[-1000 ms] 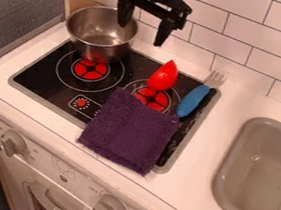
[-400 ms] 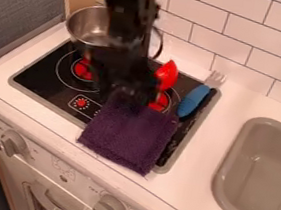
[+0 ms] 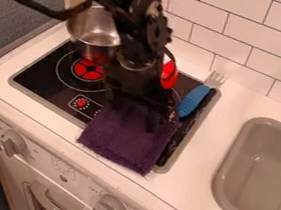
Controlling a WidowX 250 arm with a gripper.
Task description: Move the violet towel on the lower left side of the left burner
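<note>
Camera view: black gripper hangs low over the upper part of the violet towel; fingers look spread, though dark against the cloth. Towel lies at the near right of the stove, lapping over its front rim onto the counter, right of the left burner. Metal pot stands by that burner's far side. Red object shows behind the gripper; blue-handled fork along the right rim.

I am finding no words or numbers that I can read. I am seeing a round red sign in a thin white box on the black stove top. Tiny marks are showing near the knobs on the white oven front, too small for reading.
</note>
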